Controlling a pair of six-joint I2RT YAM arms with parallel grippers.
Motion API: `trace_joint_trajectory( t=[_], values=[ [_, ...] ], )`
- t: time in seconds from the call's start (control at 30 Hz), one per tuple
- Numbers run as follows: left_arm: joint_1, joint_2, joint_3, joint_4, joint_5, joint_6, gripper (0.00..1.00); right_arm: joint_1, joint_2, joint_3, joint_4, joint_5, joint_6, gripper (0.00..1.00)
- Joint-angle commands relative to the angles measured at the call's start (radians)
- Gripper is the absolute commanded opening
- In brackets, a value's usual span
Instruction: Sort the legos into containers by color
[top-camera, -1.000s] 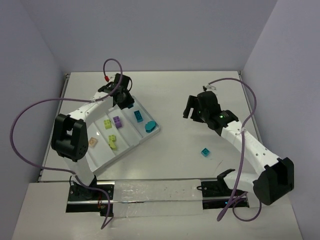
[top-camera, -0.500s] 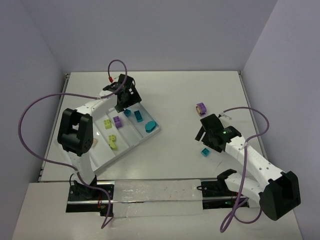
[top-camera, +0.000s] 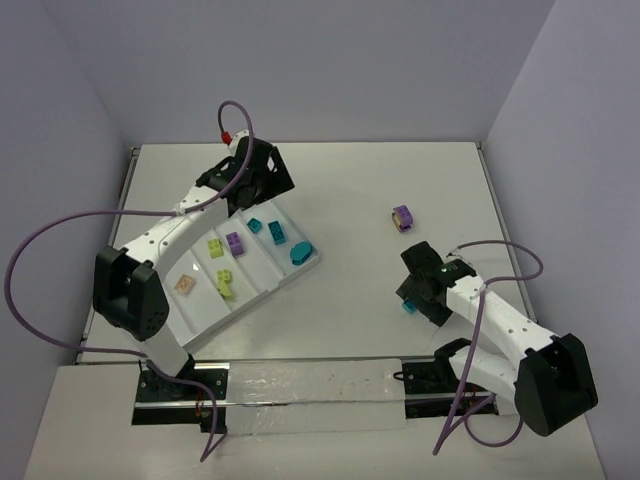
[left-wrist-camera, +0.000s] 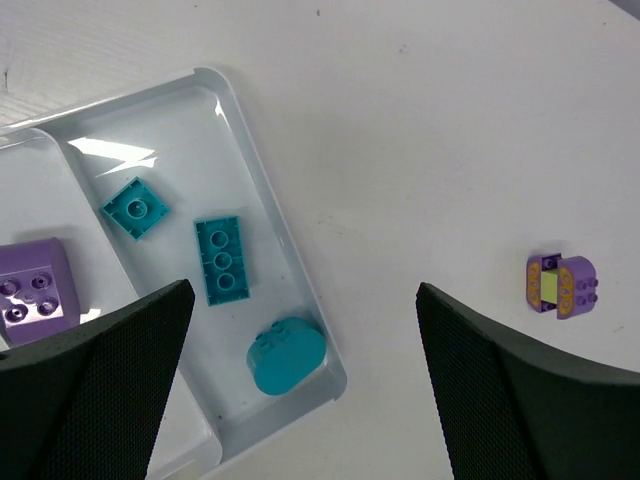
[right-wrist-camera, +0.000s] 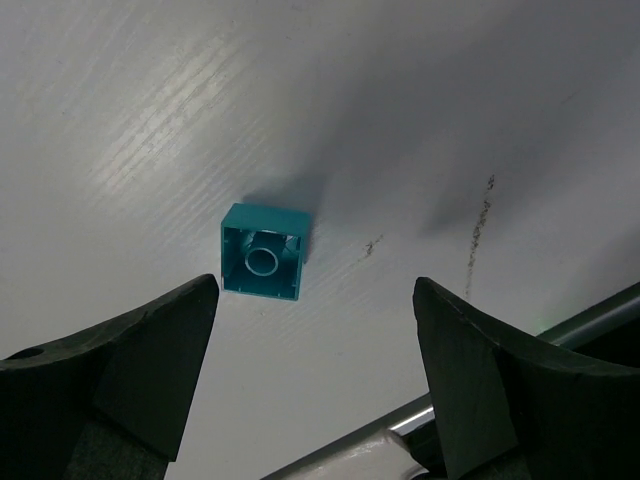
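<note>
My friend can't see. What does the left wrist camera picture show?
Seen from the open left gripper, the end compartment of a white tray holds three teal legos: a square, a longer brick and a rounded piece. A purple lego sits in the next compartment, and another purple piece lies on the table.

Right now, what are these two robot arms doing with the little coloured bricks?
Two arms are sorting small plastic bricks by colour into a white divided tray. The left gripper hangs open near its end compartment, where three teal pieces lie. The right gripper is open over a loose teal square brick, hollow side up on the table. A purple block also lies loose.
</note>
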Motion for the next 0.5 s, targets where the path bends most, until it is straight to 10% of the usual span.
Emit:
trace_joint_trajectory(
  t=[0.0, 0.47],
  values=[
    [-0.018, -0.075, 0.059, -0.022, -0.038, 0.02, 0.99, -0.011, 0.032, -0.023, 0.094, -0.033, 0.023, 0.84],
    [-0.027, -0.13, 0.065, -0.033, -0.049, 0.03, 0.99, -0.013, 0.109, -0.042, 0.181, -0.044, -0.019, 0.56]
  ],
)
